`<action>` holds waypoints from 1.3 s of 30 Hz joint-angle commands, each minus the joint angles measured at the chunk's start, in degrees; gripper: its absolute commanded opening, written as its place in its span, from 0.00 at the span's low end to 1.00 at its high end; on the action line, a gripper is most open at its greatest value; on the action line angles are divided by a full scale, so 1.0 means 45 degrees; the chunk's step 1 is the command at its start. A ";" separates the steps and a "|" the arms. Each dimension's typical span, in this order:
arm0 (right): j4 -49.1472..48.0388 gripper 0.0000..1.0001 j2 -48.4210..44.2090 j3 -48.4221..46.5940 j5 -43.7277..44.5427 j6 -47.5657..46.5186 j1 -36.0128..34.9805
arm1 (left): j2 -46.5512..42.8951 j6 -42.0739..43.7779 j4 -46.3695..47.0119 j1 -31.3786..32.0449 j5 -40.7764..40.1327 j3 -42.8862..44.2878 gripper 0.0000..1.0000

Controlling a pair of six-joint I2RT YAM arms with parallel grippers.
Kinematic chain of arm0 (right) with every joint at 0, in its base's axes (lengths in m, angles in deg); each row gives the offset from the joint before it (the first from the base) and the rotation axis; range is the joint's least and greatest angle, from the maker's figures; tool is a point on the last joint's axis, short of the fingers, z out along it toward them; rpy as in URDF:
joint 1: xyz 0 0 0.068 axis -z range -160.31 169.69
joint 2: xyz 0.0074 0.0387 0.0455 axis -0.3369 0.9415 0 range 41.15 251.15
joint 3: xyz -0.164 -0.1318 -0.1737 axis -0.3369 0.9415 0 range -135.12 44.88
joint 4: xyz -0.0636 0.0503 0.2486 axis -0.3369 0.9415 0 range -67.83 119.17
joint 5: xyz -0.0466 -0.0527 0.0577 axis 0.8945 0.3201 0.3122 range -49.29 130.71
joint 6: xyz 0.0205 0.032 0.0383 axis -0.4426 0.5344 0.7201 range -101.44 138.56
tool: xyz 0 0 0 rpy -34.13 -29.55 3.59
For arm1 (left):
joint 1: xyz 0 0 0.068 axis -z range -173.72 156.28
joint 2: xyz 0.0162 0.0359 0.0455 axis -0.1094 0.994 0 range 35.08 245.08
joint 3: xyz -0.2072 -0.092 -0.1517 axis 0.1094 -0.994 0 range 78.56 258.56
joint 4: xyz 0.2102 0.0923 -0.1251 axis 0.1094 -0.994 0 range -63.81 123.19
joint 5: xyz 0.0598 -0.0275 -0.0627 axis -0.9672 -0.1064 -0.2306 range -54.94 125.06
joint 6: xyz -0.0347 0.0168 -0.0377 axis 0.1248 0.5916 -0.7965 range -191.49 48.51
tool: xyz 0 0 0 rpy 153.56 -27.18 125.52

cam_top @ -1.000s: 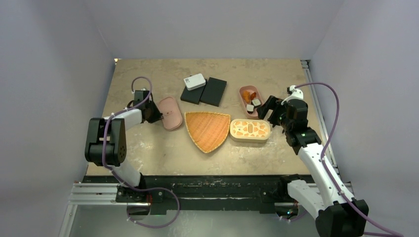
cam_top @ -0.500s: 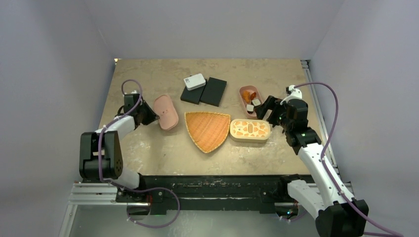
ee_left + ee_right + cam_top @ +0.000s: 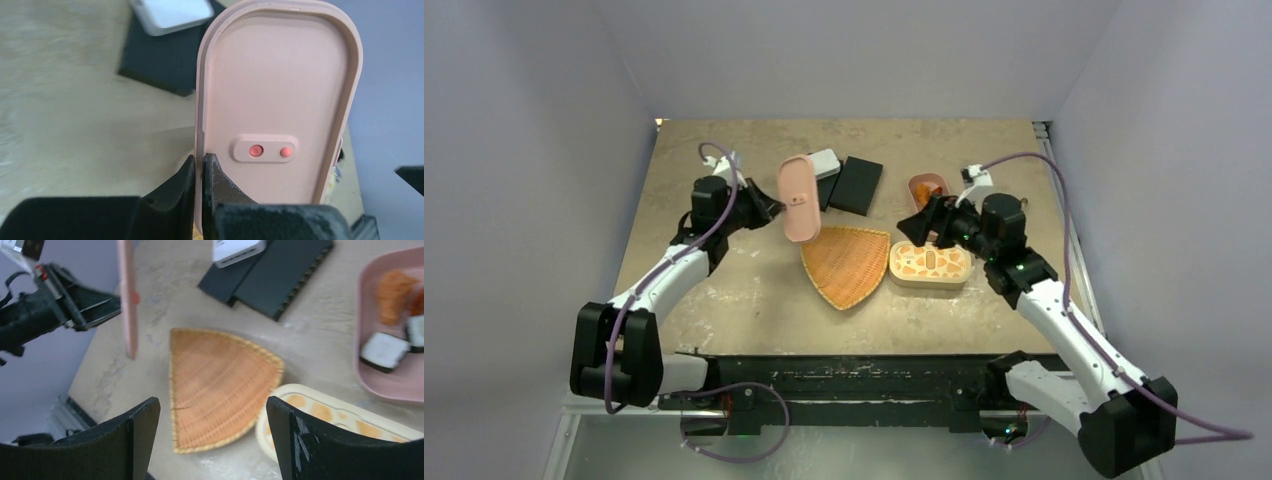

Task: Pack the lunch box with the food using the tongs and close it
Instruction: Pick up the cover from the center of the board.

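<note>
The pink lunch box [image 3: 916, 200] lies open at the back right, with food [image 3: 930, 191] in it: an orange piece [image 3: 395, 287] and a dark piece with white [image 3: 382, 351]. My left gripper [image 3: 776, 207] [image 3: 200, 162] is shut on the rim of the pink oval lid [image 3: 799, 197] [image 3: 277, 100], which it holds upright in the air above the table's middle left. My right gripper [image 3: 912, 228] [image 3: 211, 405] hangs open and empty over the back right corner of the wicker tray, left of the lunch box. The tongs are mostly hidden under the right arm.
An orange triangular wicker tray [image 3: 846, 263] [image 3: 220, 390] lies at the centre. A cream oval box with orange patches [image 3: 931, 263] [image 3: 340, 415] sits right of it. Two black blocks [image 3: 856, 185] and a white device [image 3: 824, 162] lie behind.
The left arm lifted the pink lid off the table, tipped it upright and carried it right. The right arm swung left, from beside the lunch box toward the tray.
</note>
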 commanded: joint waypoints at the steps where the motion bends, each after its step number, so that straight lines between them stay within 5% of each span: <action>1: -0.1963 0.80 0.0529 -0.1159 0.1004 0.0875 -0.2277 | -0.0260 -0.0652 0.2505 0.1104 0.0955 0.0831 0.00; 13: -0.4118 0.73 0.2731 -0.1841 0.3478 0.2271 -0.5446 | 0.0613 -0.2991 0.5129 0.1490 0.2198 -0.0359 0.00; 21: -0.5283 0.67 0.4575 -0.2680 0.4826 0.2666 -0.6723 | 0.0365 -0.3121 0.4867 0.1490 0.2270 -0.0598 0.00; 29: -0.4639 0.56 0.5427 -0.3706 0.6463 0.2469 -0.6977 | 0.0347 -0.3215 0.4691 0.1490 0.2307 -0.0638 0.00; 39: -0.4208 0.35 0.6102 -0.4220 0.6106 0.2254 -0.6977 | 0.0344 -0.3129 0.4609 0.1490 0.2342 -0.0579 0.00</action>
